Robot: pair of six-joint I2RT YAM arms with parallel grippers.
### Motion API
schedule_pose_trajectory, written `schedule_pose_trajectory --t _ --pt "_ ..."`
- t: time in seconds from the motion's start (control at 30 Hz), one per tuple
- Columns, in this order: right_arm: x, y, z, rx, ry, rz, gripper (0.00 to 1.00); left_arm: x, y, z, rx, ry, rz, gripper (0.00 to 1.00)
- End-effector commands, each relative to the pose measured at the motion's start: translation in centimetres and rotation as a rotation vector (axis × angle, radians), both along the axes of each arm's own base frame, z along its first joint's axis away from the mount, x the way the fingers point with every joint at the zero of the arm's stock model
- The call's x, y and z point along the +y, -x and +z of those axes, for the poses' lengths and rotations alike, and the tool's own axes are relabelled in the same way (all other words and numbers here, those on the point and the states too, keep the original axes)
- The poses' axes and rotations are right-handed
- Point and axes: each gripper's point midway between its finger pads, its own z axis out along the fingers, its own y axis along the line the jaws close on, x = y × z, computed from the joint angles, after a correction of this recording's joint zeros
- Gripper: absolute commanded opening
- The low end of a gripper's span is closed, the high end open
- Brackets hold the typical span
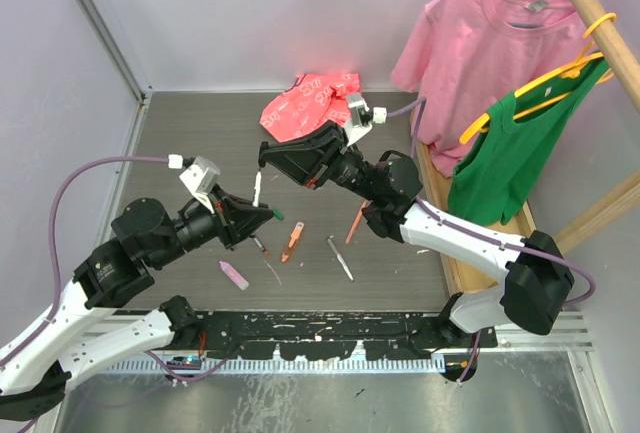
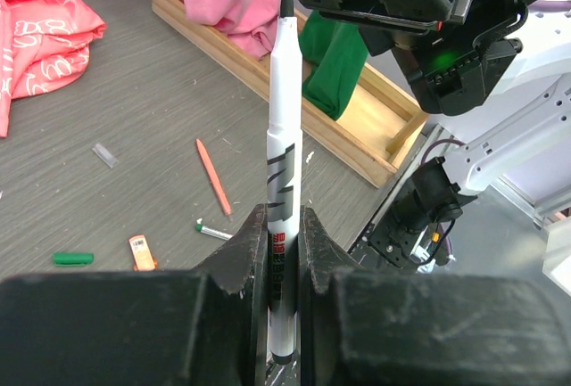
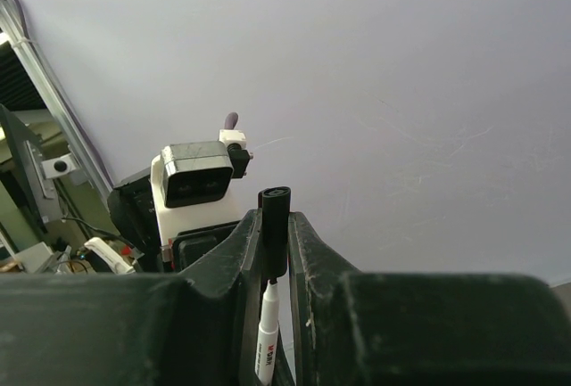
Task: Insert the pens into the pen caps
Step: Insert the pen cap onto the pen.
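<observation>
Above the middle of a grey wood-grain table (image 1: 180, 133), two black robot grippers meet over a single white marker (image 2: 284, 181). The left gripper (image 2: 284, 252), at about 8 o'clock from the table's centre, is clamped narrowly on the marker's lower barrel, a slim, smooth plastic cylinder printed with grey lettering and a red label. The right gripper (image 3: 273, 243), at 1 o'clock from the marker, pinches a short, glossy black cap (image 3: 274, 225), a stubby tube with a rounded rim, and the marker's thin dark tip sits just below the cap's opening.

To seat it well, cap and barrel probably need to stay on one line, with a straight, steady push and no twisting, since both parts look slick and could slip.

On the table lie the others: a salmon-orange pen (image 2: 213, 176) at 3 o'clock, a small green cap (image 2: 72, 258) and an orange pen-like object.
</observation>
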Motion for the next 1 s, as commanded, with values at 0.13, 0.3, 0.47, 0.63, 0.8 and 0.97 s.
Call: schedule_pose_trajectory --t 0.13,0.3,0.47,0.63,0.8,0.97 --pt "-0.8 1.5 1.6 -0.033 -0.059 0.047 0.0 -0.4 -0.2 1.7 -0.041 0.053 -0.007 0.0" --pt "-0.7 1.5 1.3 -0.027 -0.053 0.048 0.0 -0.4 -0.2 2.0 -0.046 0.058 -0.006 0.0" --pt "-0.6 1.4 0.8 -0.016 -0.044 0.055 0.0 -0.4 -0.3 2.2 -0.052 0.065 -0.003 0.0" --pt "-0.3 1.3 0.4 -0.005 -0.037 0.06 0.0 -0.5 -0.3 2.5 -0.056 0.064 -0.004 0.0" --pt "-0.2 1.4 0.3 0.003 -0.036 0.07 0.0 -0.6 -0.5 2.7 -0.063 0.065 -0.003 0.0" --pt "-0.1 1.6 0.0 0.01 -0.03 0.08 0.0 -0.8 -1.1 3.4 -0.086 0.074 0.015 0.0"
